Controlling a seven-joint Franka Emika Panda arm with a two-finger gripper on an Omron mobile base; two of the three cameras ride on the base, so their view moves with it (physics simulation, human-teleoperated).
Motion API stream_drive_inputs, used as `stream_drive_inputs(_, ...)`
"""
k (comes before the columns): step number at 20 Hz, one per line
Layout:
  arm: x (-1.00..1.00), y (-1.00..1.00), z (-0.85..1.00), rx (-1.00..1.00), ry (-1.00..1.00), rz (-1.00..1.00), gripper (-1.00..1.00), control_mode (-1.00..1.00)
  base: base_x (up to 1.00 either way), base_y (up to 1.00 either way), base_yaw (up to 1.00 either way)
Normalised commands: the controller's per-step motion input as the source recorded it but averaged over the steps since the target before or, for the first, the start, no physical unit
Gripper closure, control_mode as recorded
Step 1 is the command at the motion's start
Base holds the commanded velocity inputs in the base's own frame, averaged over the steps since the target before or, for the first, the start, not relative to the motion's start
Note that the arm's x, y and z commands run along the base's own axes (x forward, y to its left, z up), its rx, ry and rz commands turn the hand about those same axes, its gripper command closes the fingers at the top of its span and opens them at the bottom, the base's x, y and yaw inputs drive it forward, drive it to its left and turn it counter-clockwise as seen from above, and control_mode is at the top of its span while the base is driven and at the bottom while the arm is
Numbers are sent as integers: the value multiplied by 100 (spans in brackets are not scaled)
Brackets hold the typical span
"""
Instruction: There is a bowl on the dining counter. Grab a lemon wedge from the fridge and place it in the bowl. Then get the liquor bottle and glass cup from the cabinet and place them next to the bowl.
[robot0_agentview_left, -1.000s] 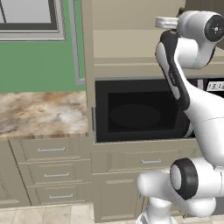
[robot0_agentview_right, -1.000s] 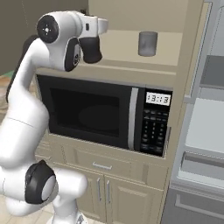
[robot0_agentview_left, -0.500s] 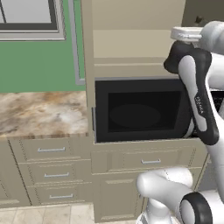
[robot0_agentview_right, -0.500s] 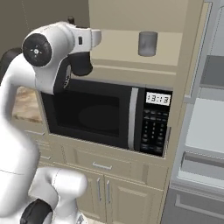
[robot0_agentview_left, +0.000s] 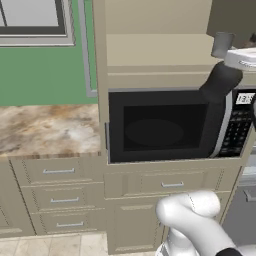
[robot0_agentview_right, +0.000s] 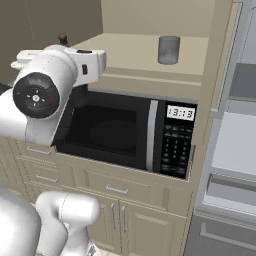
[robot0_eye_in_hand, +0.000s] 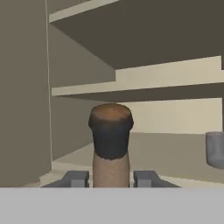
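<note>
Jaws of my gripper (robot0_eye_in_hand: 111, 179) stand partly closed, one finger on each side of the liquor bottle (robot0_eye_in_hand: 111, 148), right at its neck. They look to touch it, so I judge that I hold the bottle, though the contact itself is hidden at the bottom edge of the hand view. The bottle hangs tilted in my gripper, outside the open cabinet, with its dark cap and brown top above my fingers. The glass cup (robot0_agentview_right: 169, 49) stands on the cabinet shelf, well apart to the right of the bottle. Below the shelf is the microwave (robot0_agentview_right: 127, 131), and beside it the marble counter (robot0_agentview_left: 47, 129).

The step in hand, as I judge it, is to carry the bottle to the dining counter. A neck is narrow and the body hangs heavy below, so I should keep my grip and carry it on slowly, away from the cabinet and the cup.
</note>
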Motion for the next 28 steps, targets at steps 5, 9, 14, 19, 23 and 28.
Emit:
stream_drive_inputs(5, -100, 1, -13, -4, -1, 33, 100, -100, 0, 0, 0)
stream_drive_inputs(9, -95, 13, -7, -11, -6, 43, 100, -100, 0, 0, 0)
stream_drive_inputs(14, -68, 27, -16, -12, -3, 47, 100, -100, 0, 0, 0)
stream_drive_inputs(19, -40, 47, -24, -17, -1, 37, 100, -100, 0, 0, 0)
stream_drive_inputs(23, 0, 0, 0, 0, 0, 0, 100, 100, -20, 39, 14)
stream_drive_inputs(28, 0, 0, 0, 0, 0, 0, 100, 100, -34, 3, -5)
